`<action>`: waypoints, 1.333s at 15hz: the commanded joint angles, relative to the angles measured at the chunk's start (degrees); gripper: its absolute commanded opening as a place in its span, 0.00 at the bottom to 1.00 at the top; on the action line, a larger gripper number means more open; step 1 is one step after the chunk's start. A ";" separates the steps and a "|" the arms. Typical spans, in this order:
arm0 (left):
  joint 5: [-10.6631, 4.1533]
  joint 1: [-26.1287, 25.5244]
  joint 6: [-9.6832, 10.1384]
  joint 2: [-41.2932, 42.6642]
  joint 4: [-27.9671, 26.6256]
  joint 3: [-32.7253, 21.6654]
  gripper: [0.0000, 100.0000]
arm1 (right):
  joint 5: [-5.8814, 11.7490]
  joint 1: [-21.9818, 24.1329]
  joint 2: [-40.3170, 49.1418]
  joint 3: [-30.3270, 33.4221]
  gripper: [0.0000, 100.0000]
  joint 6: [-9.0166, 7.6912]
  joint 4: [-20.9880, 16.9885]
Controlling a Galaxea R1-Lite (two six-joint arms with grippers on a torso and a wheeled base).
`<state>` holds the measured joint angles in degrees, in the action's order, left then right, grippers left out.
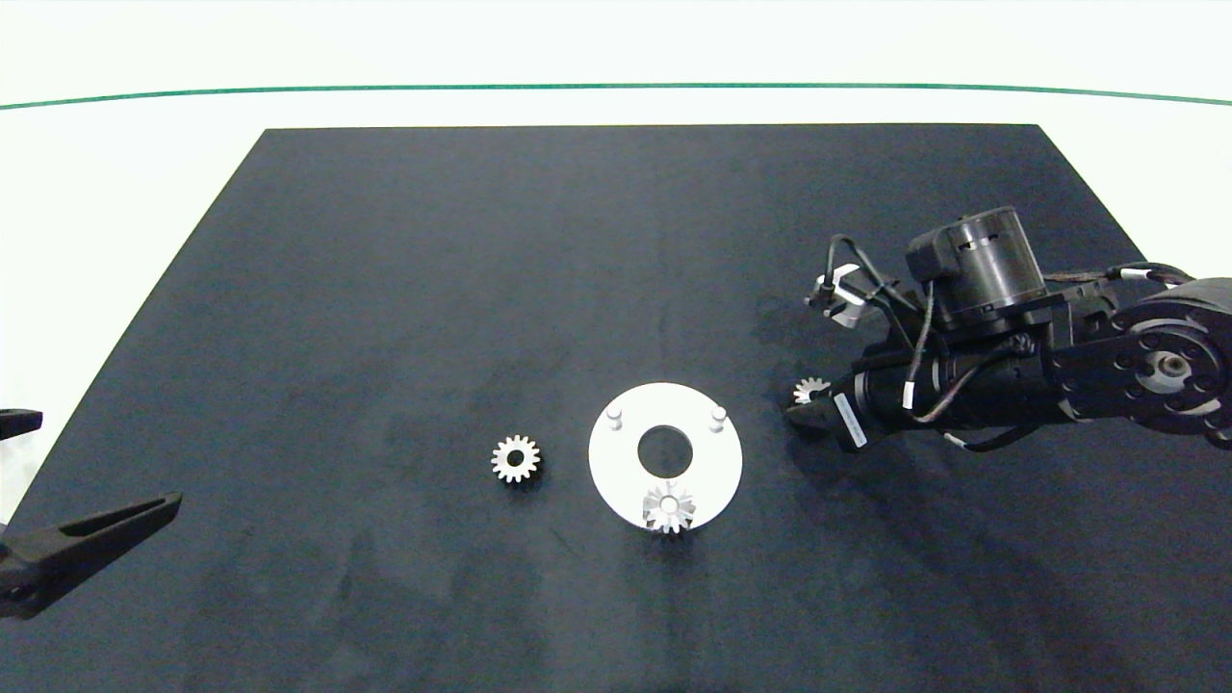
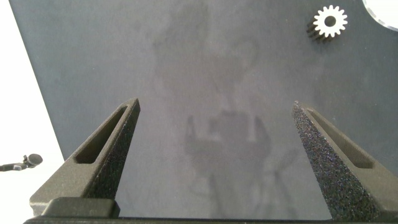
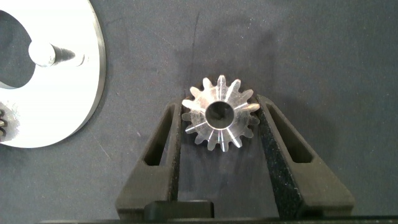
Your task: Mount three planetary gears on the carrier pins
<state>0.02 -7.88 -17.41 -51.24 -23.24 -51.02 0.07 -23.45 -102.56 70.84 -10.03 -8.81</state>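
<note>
My right gripper [image 3: 219, 124] pinches a gear [image 3: 220, 120] just right of the disc [image 1: 712, 472]; my left gripper [image 2: 214, 134] sits wide open near the mat's [image 1: 385, 289] left edge.

The head camera is looking down from above and somewhat in front, taking in the whole dark mat [image 1: 616, 289] on the white bench [image 1: 115, 192] from a distance. The left wrist camera is sitting well above the mat's near left part, looking past its own jaws along the surface toward the loose gear [image 2: 329, 22] and an edge of the white disc [image 2: 384, 12]; the head view is showing that same gear [image 1: 516, 459] left of the disc [image 1: 616, 462]. The right wrist camera is hanging very close to the mat, facing almost straight down, framing a gear [image 3: 221, 113] and part of the disc [image 3: 74, 93] with one pin [image 3: 45, 53], an area the head view is also covering.
</note>
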 commanded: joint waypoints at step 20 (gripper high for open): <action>0.06 0.14 -0.08 0.26 -0.14 -0.31 1.00 | 5.11 -4.93 5.79 3.96 0.07 -1.48 -6.30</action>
<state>0.07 -7.72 -17.41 -50.91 -23.24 -51.35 5.14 -28.36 -96.89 74.95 -11.46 -15.09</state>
